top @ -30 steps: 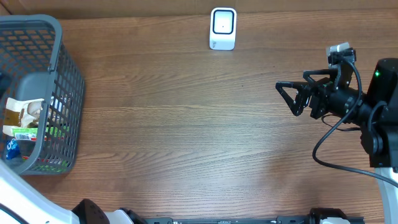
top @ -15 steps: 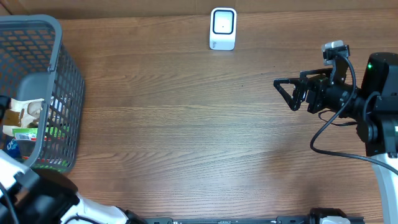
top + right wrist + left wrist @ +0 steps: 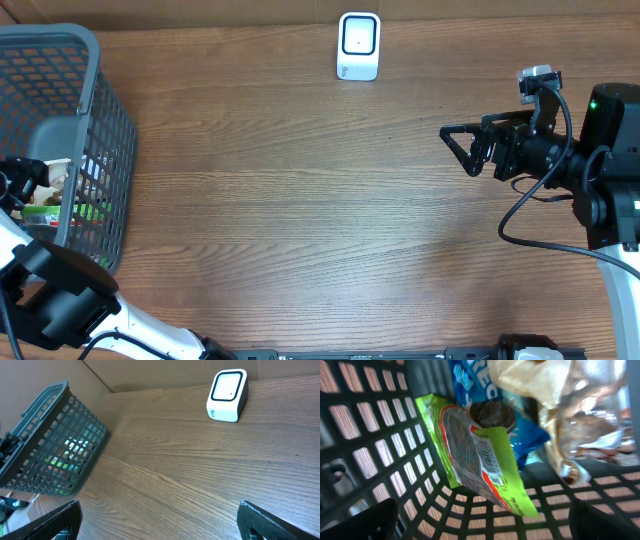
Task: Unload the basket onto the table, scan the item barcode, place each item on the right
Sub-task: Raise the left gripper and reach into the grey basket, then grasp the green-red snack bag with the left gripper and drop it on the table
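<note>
While hanging inside the basket point(image 3: 100, 110) at the left edge of the overhead frame, held the left gripper point(image 3: 487, 522) spread wide and empty over the green packet point(image 3: 465, 455), barcode point(image 3: 487, 457) showing at centre of the left wrist frame. The green packet touched a blue cookie packet point(image 3: 465, 382) just above. Hovered the right gripper point(image 3: 457, 152) at right of the overhead frame, likewise spread and empty, above the table point(image 3: 300, 220), well apart from the white scanner point(image 3: 358, 45) at top centre.

Wood-grain table point(image 3: 300, 220), mid-brown, grain running side to side. Bounded at far edge by plain tan panel point(image 3: 165, 372), possibly cardboard, one slanting seam. Lit evenly; faint sheen on the wood.
</note>
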`<state>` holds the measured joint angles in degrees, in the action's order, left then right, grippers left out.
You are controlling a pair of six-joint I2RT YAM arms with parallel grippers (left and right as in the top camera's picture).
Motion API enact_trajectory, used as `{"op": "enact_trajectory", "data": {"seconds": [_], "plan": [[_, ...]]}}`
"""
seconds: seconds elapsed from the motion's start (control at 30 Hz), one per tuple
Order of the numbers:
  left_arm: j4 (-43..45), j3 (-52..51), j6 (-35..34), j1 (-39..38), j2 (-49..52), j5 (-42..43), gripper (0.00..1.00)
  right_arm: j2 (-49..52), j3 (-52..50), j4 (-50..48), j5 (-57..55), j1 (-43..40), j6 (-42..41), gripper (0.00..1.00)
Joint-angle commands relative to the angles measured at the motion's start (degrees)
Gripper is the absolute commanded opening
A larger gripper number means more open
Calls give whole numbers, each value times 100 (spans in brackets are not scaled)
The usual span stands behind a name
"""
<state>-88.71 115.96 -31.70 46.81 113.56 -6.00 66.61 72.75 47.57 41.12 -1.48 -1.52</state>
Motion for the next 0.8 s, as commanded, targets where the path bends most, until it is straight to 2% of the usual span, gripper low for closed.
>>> {"op": "enact_trajectory", "data": {"seconds": [0.0, 0.1, 0.27, 0.3, 0.4, 0.47, 0.5, 0.53, 0.77], "plan": [[238, -579, -289, -39, 92, -240, 100, 20, 142, -33, 52, -15, -22, 99], [719, -1257, -522, -39, 92, -437, 100, 85, 142, -15, 52, -15, -24, 99], [1587, -2074, -520, -46, 92, -339, 98, 175, 142, 15, 52, -15, -22, 99], [1709, -2218, -540, -46, 94, -315, 93, 188, 142, 28, 52, -15, -22, 99], [1934, -2524, -581, -46, 94, -315, 65, 212, 142, 63, 52, -15, -22, 99], [2000, -2597, -579, -46, 94, -313, 38, 223, 142, 70, 52, -15, -22, 99], [2000, -2597, -579, -46, 94, -306, 16, 229, 142, 68, 52, -15, -22, 99], [1996, -2588, -577, -46, 92, -269, 4, 229, 142, 63, 52, -15, -22, 99], [1631, -2035, -372, -46, 74, 269, 4, 232, 142, 59, 50, -15, -22, 99]]}}
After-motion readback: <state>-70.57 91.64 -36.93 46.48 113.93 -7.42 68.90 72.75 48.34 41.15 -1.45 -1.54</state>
